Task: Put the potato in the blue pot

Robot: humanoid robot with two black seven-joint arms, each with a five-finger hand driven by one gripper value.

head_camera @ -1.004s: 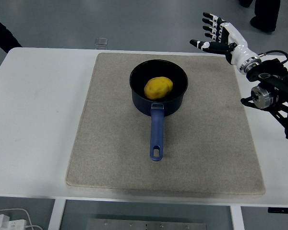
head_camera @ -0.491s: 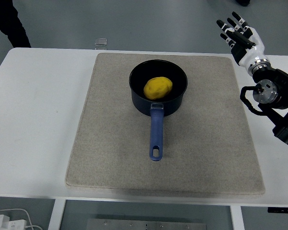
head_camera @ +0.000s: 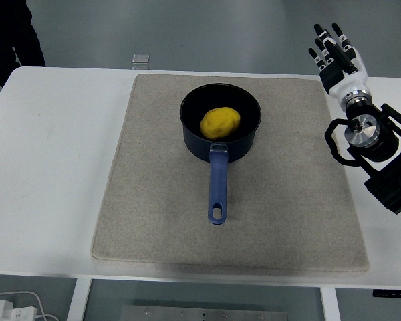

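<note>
Since yellow potato [head_camera: 220, 122] already sits inside blue pot [head_camera: 220, 130] mid-mat [head_camera: 147, 200], handle toward near edge, judge placing done. Right hand [head_camera: 335, 55] far right, fingers straight, empty: retreat sideways, avoid pot.

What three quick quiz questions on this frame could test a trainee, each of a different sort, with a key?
1. True or false: the potato lies on the mat beside the blue pot.
2. Which way does the pot's handle point? A) toward the table's near edge B) toward the far edge C) to the left
3. Fill in: the right hand, at the table's far right corner, has its fingers ____ and holds nothing.

Key: 1 false, it sits inside the pot; 2 A; 3 spread.
</note>
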